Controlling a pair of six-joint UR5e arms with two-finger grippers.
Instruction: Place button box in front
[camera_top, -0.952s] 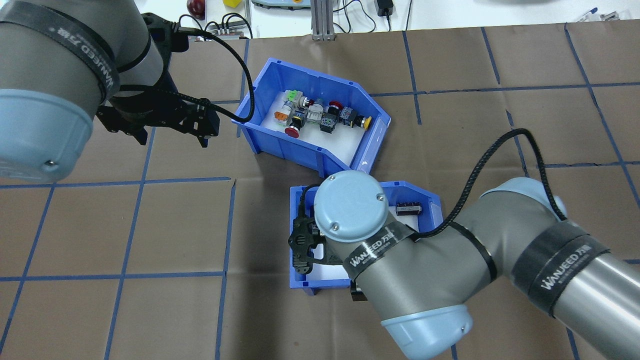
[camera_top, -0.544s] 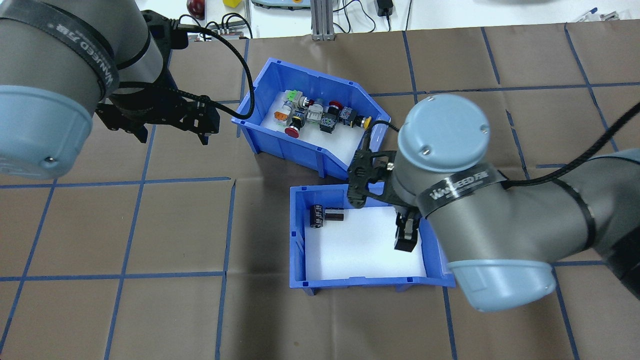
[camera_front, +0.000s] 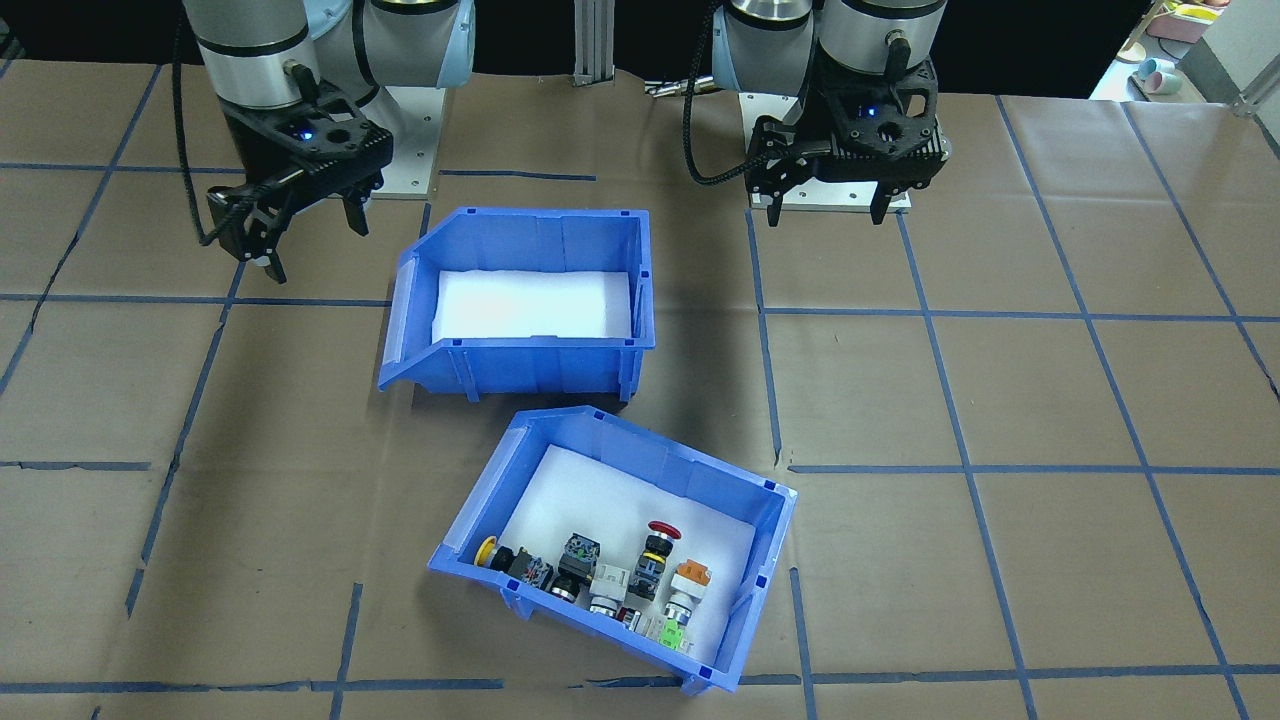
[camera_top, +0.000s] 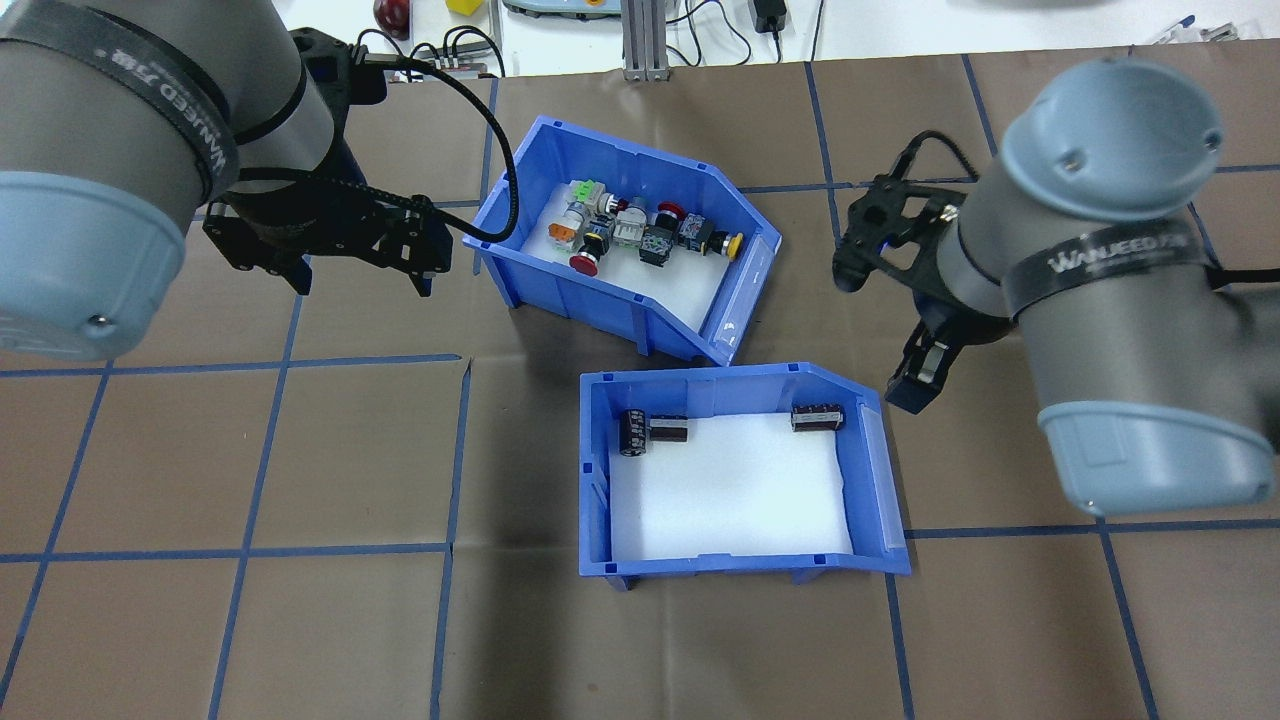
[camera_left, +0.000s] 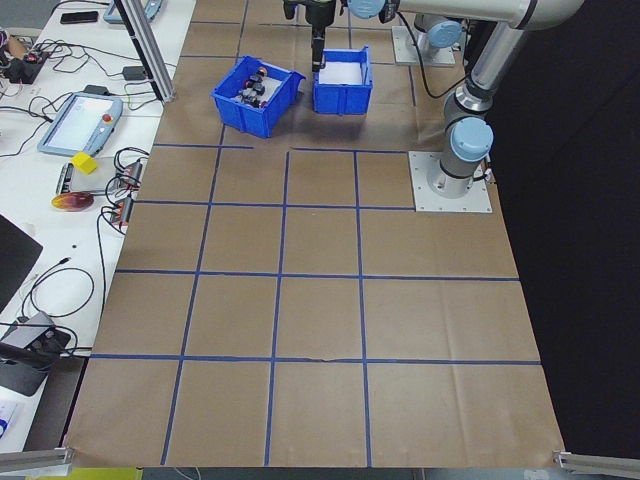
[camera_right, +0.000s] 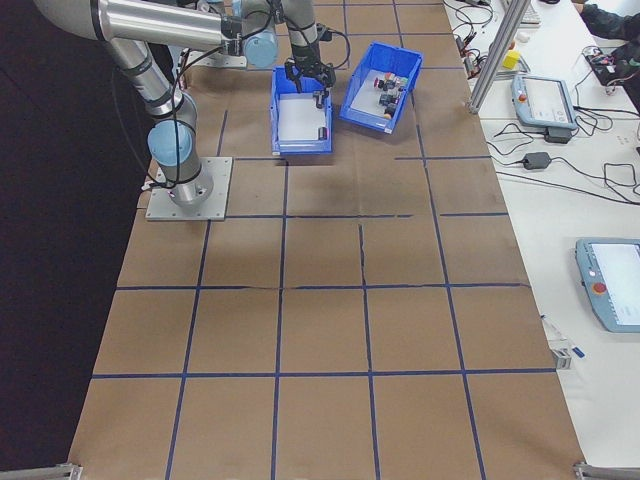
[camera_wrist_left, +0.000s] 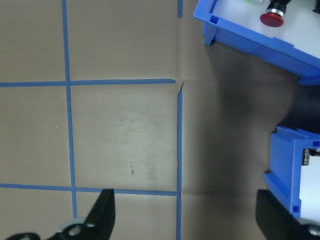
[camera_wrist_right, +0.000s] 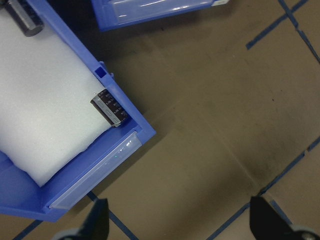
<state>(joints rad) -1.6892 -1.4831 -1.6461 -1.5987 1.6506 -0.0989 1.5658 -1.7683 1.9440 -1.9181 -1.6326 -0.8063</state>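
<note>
Blue button box (camera_top: 560, 288) — white liner; red, orange, yellow, green switches

You've got the button box (camera_top: 628, 290), a blue open-top bin with white liner, sitting flat but skewed on the paper, on the operators' side. Red, orange, yellow and green push-buttons (camera_top: 640, 232) cluster along its far wall.
</note>
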